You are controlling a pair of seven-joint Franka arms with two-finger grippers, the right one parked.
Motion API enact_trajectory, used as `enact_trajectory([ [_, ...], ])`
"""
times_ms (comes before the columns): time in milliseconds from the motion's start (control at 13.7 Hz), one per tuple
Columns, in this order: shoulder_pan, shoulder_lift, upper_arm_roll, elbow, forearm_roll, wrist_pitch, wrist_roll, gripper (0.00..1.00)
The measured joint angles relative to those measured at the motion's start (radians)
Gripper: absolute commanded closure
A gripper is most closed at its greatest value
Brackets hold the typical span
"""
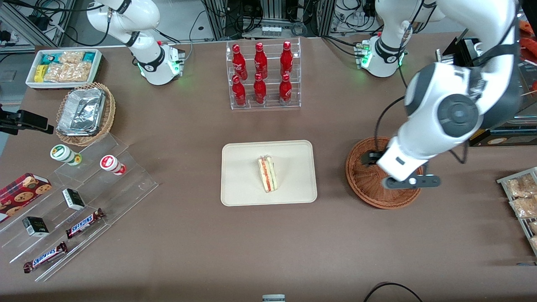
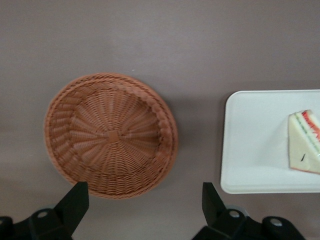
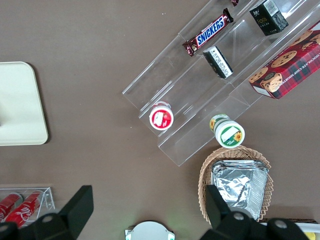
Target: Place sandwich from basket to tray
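The sandwich, a pale wedge with red and green filling, lies on the cream tray at the middle of the table. In the left wrist view the sandwich rests on the tray, apart from the basket. The reddish-brown wicker basket stands beside the tray toward the working arm's end, and the basket holds nothing. My left gripper hangs above the basket, largely hidden under the arm's wrist. The gripper is open, with nothing between its black fingers.
A clear rack of red bottles stands farther from the front camera than the tray. Toward the parked arm's end are a tan basket of foil containers, a white snack box and an acrylic stepped shelf. Snack packets lie at the working arm's end.
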Motion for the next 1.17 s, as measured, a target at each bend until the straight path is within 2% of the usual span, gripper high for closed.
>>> enact_trajectory([
  [657,0.154,-0.177,-0.001,-0.004,0.000,-0.218,0.265,0.00],
  [1168,0.198,-0.256,0.000,-0.008,0.000,-0.292,0.289,0.00],
])
